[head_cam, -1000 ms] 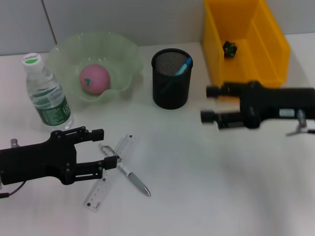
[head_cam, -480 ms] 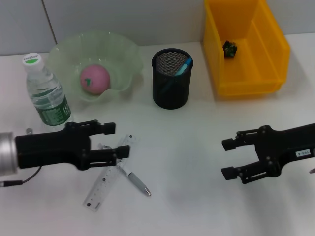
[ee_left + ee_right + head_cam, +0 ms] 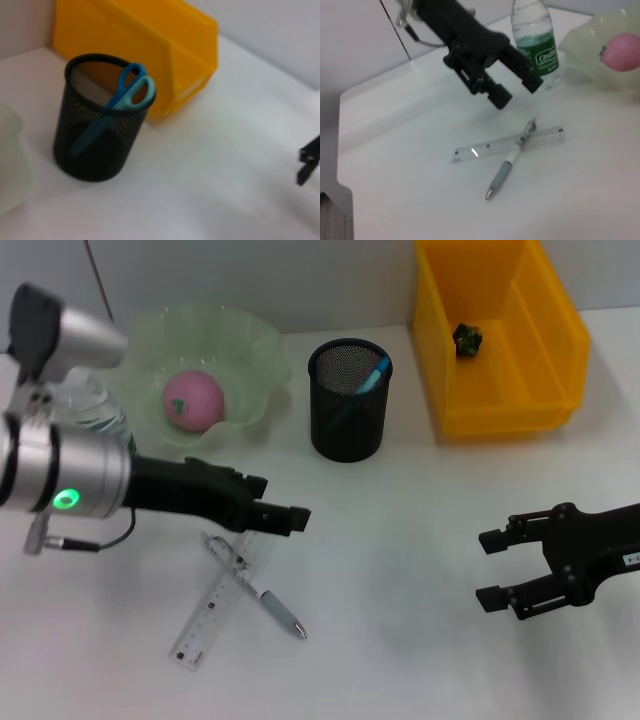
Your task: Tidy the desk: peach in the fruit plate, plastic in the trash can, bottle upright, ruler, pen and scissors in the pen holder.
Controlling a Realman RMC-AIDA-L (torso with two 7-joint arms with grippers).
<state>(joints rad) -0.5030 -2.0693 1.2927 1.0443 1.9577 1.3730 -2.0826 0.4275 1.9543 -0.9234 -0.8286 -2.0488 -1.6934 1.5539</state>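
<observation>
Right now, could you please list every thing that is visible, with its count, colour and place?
desk: 1, white, under everything.
fruit plate: 1, pale green, far left.
peach: 1, pink, inside the fruit plate.
bottle: 1, clear with green label, upright, left of the fruit plate.
pen holder: 1, black mesh, far centre.
scissors: 1, light blue, in the pen holder.
trash can: 1, yellow, far right.
plastic: 1 dark scrap, in the trash can.
ruler: 1, transparent, near left.
pen: 1, silver-grey, crossing the ruler.
left gripper: black, open, above the ruler.
right gripper: black, open, near right.
</observation>
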